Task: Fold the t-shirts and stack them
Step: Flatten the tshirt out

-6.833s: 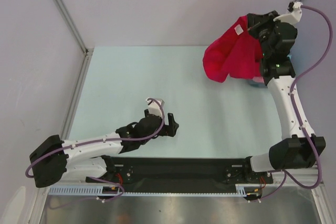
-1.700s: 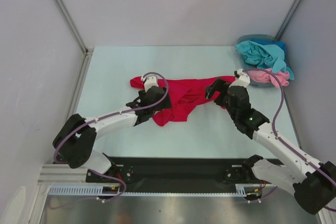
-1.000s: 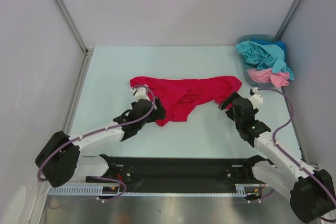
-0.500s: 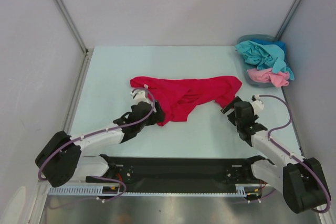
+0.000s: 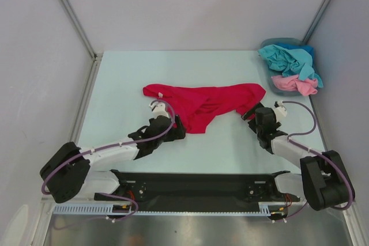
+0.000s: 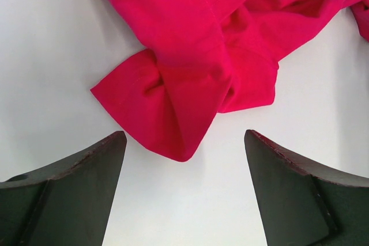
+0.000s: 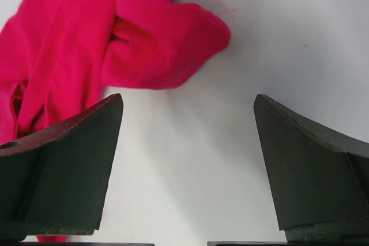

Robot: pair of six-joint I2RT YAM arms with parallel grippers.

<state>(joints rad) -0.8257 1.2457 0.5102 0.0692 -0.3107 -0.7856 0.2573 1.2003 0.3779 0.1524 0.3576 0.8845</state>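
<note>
Both spread wide and empty, the left gripper (image 5: 180,128) and right gripper (image 5: 249,113) sit at the near edge of the crumpled red t-shirt (image 5: 202,101) lying mid-table; flattening seems the step in hand, next needing pinched corners.

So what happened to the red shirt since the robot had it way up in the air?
The right tool carried the red t-shirt from above the basket down to the middle of the table and let go. The left tool came over to its left end. Both tools then pulled back toward the robot, open, off the cloth. The teal shirt and pink shirt stayed in the basket.
</note>
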